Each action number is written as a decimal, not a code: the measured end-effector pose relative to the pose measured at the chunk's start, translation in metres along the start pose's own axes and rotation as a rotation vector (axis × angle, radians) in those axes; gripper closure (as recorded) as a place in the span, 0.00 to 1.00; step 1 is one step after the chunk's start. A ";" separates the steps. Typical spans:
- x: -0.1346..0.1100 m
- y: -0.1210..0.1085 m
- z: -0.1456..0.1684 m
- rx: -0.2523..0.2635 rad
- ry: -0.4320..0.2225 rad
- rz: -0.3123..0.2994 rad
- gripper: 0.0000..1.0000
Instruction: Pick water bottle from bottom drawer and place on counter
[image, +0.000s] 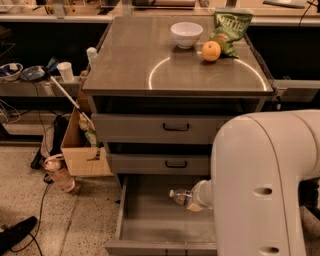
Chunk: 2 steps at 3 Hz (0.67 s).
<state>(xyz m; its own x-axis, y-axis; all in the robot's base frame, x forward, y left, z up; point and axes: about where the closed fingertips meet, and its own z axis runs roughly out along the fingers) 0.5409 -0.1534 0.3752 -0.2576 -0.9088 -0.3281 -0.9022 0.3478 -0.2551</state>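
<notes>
The water bottle (181, 196), small and clear with a white cap, lies on its side over the grey tray of the open bottom drawer (150, 225). Its cap points left, and its right end meets my gripper (199, 198), which reaches into the drawer from the right. The large white arm (260, 185) covers the drawer's right edge. Above the cabinet, the counter (130, 60) is a flat grey-brown top with a pale arc mark.
A white bowl (186, 34), an orange (211, 50) and a green chip bag (230, 27) sit at the counter's back right. Two shut drawers with black handles are above the open one. A cardboard box (82, 150), a pinkish bottle (59, 172) and a cluttered side shelf stand to the left.
</notes>
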 end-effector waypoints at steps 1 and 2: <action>-0.001 -0.005 -0.009 0.022 -0.013 0.009 1.00; -0.011 -0.013 -0.017 0.030 -0.056 -0.032 1.00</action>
<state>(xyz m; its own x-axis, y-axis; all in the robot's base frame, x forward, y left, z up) 0.5497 -0.1521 0.3976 -0.2080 -0.9056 -0.3697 -0.8987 0.3261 -0.2931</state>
